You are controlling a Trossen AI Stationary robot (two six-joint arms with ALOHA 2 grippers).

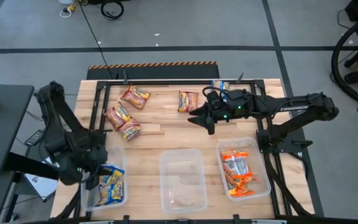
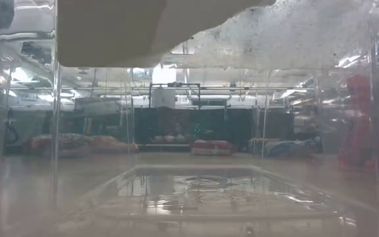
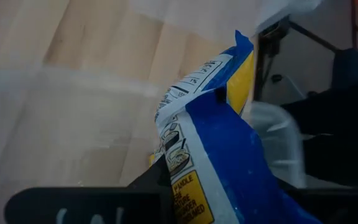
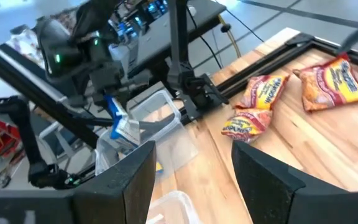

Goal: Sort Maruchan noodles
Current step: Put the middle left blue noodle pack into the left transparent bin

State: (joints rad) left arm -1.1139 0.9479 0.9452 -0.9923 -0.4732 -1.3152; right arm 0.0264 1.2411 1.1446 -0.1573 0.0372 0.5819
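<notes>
Several dark red packets (image 1: 129, 129) lie flat on the wooden table toward its far left, and one more (image 1: 188, 101) lies near the middle. A blue packet (image 1: 220, 85) sits at the far edge beside the right arm. My left gripper (image 1: 96, 173) is shut on a blue-and-white packet (image 4: 122, 127) over the left clear bin (image 1: 87, 198), which holds other blue packets (image 1: 112, 188). My right gripper (image 4: 194, 180) hovers open over the table's middle, just right of the lone red packet. My left gripper pinches the blue-and-white packet between its two fingers, by the end nearest the wrist (image 3: 188, 177). The fingers (image 3: 151, 183) point down at it from above. The packet hangs lifted clear below them, its free end (image 3: 241, 46) over the left bin.
A clear bin (image 1: 164, 186) with nothing in it stands at the near middle, and the low view looks through its walls. The right bin (image 1: 261, 163) holds orange packets (image 1: 238, 173). A black frame (image 1: 166, 81) borders the table's far edge.
</notes>
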